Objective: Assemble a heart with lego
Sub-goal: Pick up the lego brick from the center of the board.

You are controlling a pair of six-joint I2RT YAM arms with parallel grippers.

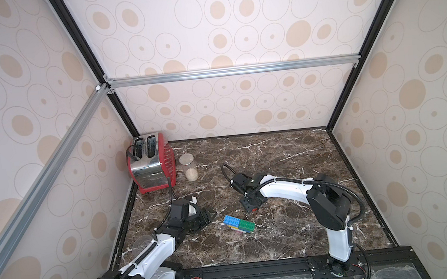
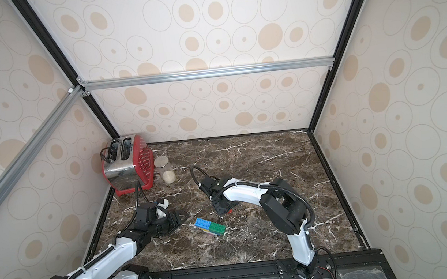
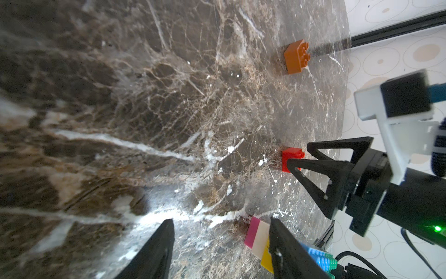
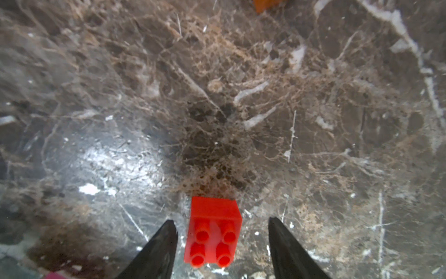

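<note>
Top views: part-built heart [image 1: 239, 224] lies front-centre on table [image 1: 274, 152]. L arm low, left gripper [image 1: 211, 215] at heart's 9 o'clock, apart from it. R arm elbow-bent, right gripper [image 1: 251, 206] pitched down at heart's 1 o'clock. L wrist: jaws wide, empty. R wrist: jaws apart astride red brick [image 4: 213, 232], not clamped.

The tabletop [image 1: 274, 155] looked like polished brown marble, glossy enough to throw glare into both wrist cameras. At ten o'clock on it, the toaster [image 1: 147, 168] showed mirror-bright metal faces between shiny red dotted ends. The jar [image 1: 188, 166] at its three o'clock was clear; glass or plastic, I couldn't tell. The red brick [image 4: 213, 229], orange brick [image 3: 295, 56] and heart [image 1: 237, 224] were smooth, shiny plastic. The fingers [image 4: 287, 251] of the right gripper [image 4: 221, 219] looked matt black, and the wall rail [image 1: 232, 70] looked like brushed metal.
</note>
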